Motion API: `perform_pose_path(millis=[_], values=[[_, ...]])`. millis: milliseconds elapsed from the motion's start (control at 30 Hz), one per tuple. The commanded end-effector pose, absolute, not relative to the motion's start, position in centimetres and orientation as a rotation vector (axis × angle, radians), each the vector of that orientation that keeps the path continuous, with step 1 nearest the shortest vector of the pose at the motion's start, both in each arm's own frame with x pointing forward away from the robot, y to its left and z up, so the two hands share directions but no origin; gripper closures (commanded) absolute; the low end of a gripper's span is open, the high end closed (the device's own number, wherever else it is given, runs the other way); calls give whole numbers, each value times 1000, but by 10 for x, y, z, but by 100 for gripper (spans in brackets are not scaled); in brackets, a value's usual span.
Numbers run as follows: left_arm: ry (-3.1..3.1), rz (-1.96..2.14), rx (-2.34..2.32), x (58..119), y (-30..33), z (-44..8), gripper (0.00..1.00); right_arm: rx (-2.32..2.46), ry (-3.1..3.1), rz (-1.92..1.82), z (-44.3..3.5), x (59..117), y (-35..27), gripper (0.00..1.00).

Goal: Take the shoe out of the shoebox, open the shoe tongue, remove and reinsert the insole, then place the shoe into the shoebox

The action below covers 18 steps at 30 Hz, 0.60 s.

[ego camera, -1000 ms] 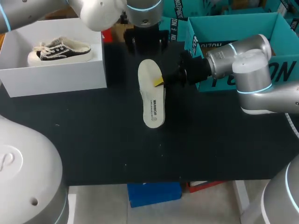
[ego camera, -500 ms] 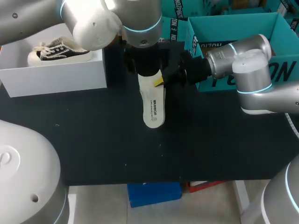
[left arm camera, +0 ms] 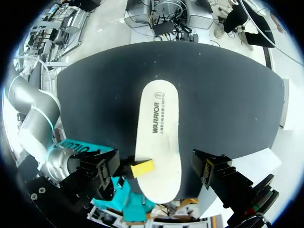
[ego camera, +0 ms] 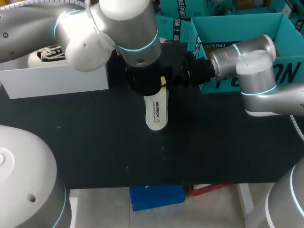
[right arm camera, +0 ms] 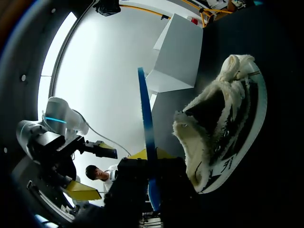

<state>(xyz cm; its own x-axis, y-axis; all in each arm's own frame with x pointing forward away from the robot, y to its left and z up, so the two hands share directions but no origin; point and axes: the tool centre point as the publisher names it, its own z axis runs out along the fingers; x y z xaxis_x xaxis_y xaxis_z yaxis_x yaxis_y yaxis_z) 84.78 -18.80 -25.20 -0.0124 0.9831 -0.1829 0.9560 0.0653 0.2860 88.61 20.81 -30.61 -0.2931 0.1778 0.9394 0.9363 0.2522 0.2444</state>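
The insole point(ego camera: 156, 113) is held up in the air above the middle of the black counter point(ego camera: 95, 142), printed side up, with its long axis running from 12 to 6 o'clock. In the head view its 12 o'clock end is hidden under the left arm point(ego camera: 128, 33), which comes in from 10 o'clock and hangs right over it.

In the left wrist view the left claw point(left arm camera: 154, 165) is spread wide. One black finger point(left arm camera: 102, 167) stands on each side of the insole's near end, both clear of its edges. The claw grips nothing.

The right arm point(ego camera: 247, 61) comes in from 3 o'clock. The right claw point(ego camera: 166, 80) meets the insole's edge at about the insole's 2 o'clock, just beside the left claw. The left arm covers much of that spot, but the right claw grips the insole.

The shoe point(ego camera: 45, 54), dark with a pale fleecy lining, sits inside the white shoebox point(ego camera: 57, 78) at the counter's 10 o'clock corner. It is partly hidden behind the left arm and well apart from the insole. A teal box point(ego camera: 289, 71) stands at 2 o'clock, behind the right arm.
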Motion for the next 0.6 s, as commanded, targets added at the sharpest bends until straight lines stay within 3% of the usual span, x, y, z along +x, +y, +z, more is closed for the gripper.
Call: perform_pose_path(millis=[33, 600], values=[[2001, 105, 1942, 837, -188, -258, 0, -1043, -1672, -1117, -306, 887, 209, 100], [1954, -43, 1950, 798, -193, -269, 0, -1043, -1672, -1117, -306, 887, 209, 100]])
